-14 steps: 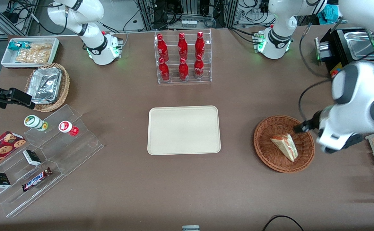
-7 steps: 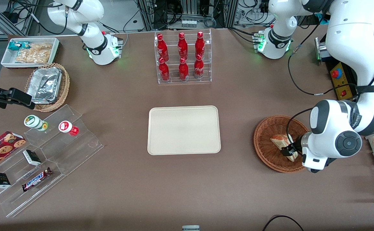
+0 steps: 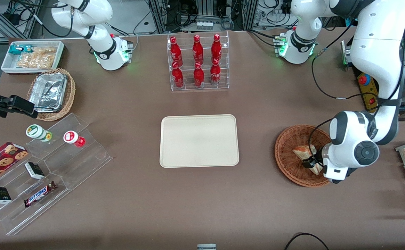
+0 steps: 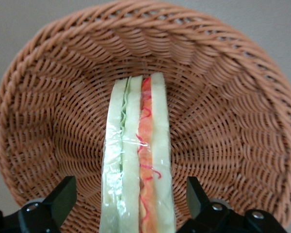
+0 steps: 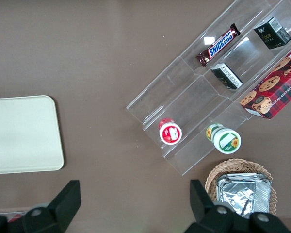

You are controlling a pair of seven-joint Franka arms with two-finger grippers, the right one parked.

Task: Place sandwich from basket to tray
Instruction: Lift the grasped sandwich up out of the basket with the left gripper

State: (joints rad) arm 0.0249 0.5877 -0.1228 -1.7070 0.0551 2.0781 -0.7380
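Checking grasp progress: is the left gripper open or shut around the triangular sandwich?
Open: the gripper fingers straddle the sandwich with gaps either side.

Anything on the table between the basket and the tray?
No: front view shows bare brown table between basket and tray. The open gripper straddles the sandwich.

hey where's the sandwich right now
The sandwich lies in the basket toward the working arm's end of the table, between the open fingers of the gripper.

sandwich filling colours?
Green and pink-orange layers between white bread on the sandwich, clearest in the left wrist view; gripper straddles it, open.
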